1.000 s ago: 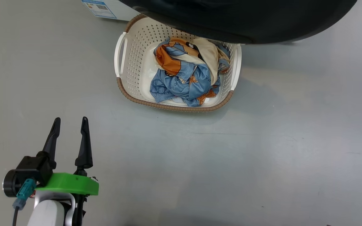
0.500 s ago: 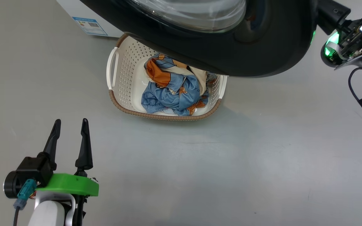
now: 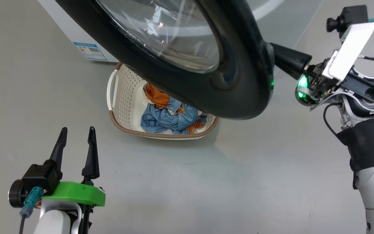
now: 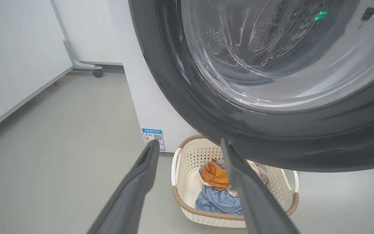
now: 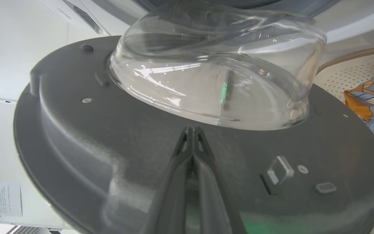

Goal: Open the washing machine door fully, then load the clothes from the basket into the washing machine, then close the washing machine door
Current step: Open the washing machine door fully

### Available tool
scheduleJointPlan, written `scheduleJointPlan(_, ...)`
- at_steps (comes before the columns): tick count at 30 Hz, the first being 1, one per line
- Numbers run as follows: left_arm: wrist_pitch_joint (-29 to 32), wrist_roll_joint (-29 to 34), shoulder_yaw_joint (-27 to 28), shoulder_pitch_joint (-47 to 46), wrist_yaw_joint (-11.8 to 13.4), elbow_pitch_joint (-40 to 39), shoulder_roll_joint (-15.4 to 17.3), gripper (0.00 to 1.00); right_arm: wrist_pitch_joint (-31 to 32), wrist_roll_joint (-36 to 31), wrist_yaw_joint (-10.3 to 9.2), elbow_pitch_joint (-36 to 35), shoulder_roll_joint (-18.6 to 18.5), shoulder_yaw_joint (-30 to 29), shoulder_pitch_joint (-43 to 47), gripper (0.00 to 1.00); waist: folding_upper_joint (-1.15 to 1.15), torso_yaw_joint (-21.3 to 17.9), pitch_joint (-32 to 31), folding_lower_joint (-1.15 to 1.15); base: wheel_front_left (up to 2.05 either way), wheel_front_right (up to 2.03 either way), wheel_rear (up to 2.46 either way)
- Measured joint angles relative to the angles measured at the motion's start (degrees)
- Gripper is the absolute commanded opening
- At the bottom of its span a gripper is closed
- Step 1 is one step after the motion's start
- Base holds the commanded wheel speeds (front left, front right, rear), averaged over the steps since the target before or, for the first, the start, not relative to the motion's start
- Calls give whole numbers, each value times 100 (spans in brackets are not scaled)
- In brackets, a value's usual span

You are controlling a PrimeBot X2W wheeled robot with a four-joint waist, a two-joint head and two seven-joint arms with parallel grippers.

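The white washing machine [image 3: 68, 31] stands at the far middle of a grey floor [image 3: 206, 182], its steel drum visible through the glass in the left wrist view. The washing machine door [image 3: 239, 97] stands open, its glossy black rim and bulging clear window hanging over the far side of the basket [image 3: 122, 94]. The basket sits on the floor just in front of the machine. Inside it the clothes [image 3: 167, 117], a crumpled heap of light blue, orange and cream fabric, lie partly hidden beneath the door's rim. At the far right, the right gripper [image 5: 190, 130] has its two dark fingers pressed together, holding nothing, lying along the door's grey inner face with the tips just beside the base of the glass bowl. At the near left, the left gripper [image 3: 78, 129] hangs above bare floor, fingers spread wide and empty, well apart from the basket. A blue-edged sticker [image 3: 90, 51] marks the machine's lower front.
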Motion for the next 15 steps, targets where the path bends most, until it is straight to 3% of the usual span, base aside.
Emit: scheduleJointPlan(15,-1,-166,-175,163,0,146,4,100,368,115,0,-57,464,516,889,0,0,22,-689,0,0,0,0)
